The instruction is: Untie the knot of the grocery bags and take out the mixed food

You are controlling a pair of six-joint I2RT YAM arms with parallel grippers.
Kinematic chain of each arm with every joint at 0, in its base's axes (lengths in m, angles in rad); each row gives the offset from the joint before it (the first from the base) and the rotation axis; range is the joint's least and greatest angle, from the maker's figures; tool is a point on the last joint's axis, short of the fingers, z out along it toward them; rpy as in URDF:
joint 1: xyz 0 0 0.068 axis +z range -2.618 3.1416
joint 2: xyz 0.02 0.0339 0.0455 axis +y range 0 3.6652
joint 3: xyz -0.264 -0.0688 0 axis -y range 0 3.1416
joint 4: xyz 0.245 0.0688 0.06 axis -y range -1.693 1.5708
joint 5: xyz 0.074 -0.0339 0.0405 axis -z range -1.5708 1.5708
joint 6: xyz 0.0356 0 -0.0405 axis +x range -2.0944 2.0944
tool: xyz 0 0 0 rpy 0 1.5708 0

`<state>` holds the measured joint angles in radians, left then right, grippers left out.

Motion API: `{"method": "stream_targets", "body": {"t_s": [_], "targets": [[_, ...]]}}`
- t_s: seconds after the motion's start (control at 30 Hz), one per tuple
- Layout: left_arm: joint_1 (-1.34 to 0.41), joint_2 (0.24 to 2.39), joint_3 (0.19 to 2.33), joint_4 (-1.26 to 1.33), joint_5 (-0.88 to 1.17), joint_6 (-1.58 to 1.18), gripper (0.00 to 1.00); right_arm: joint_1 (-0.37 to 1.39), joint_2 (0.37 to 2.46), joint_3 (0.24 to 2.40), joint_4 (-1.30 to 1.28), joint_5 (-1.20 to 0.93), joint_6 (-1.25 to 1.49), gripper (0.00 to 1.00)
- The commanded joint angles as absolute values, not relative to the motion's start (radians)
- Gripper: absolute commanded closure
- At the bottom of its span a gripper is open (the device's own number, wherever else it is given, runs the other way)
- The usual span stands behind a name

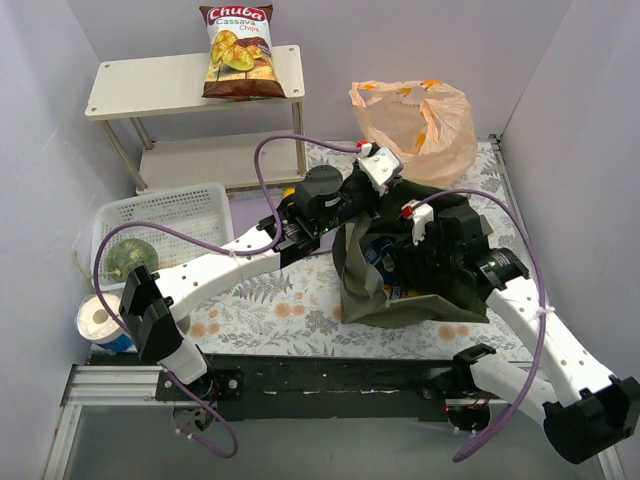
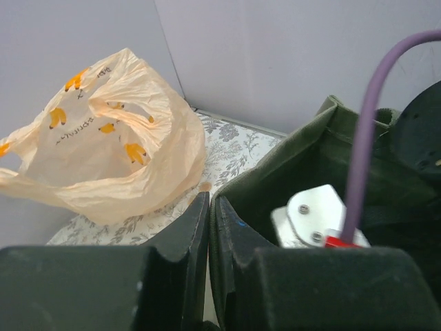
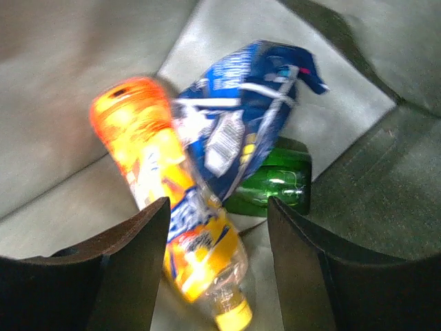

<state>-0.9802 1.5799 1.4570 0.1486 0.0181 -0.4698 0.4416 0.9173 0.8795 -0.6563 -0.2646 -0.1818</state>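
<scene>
The peach-orange grocery bag [image 1: 415,115] sits slack and open at the back right; it also shows in the left wrist view [image 2: 103,158]. No knot shows on it. My left gripper [image 1: 375,165] is shut on the rim of the olive-green tote [image 1: 400,290], with the fabric pinched between its fingers [image 2: 196,221]. My right gripper [image 3: 217,207] is open inside the tote, above an orange drink bottle [image 3: 158,179]. A dark-blue snack bag [image 3: 241,131] and a green bottle [image 3: 282,186] lie beside the orange bottle. The Chuba chips bag [image 1: 238,50] stands on the shelf. A round green melon [image 1: 130,255] lies in the white basket.
A white two-level shelf [image 1: 140,90] stands at the back left. The white basket [image 1: 190,210] is at the left. A white-and-blue roll [image 1: 100,322] sits near the left arm's base. Grey walls close in on the table at the back and on both sides.
</scene>
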Motion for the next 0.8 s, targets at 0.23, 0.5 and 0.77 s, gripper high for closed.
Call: {"method": "stream_targets", "body": {"t_s": [0.23,0.5,0.77], "targets": [[-0.943,1.585,1.542,0.173,-0.002,-0.563,1.00,0.443,1.195,0.814,-0.313,-0.121,0.057,0.37],[-0.882,1.589,1.513,0.212,0.064,-0.601,1.00,0.439,1.053,0.911,-0.423,-0.284,-0.188,0.99],[-0.822,1.657,1.519,0.275,0.156,-0.655,1.00,0.437,0.833,1.250,-0.719,-0.275,-0.432,0.99]]}}
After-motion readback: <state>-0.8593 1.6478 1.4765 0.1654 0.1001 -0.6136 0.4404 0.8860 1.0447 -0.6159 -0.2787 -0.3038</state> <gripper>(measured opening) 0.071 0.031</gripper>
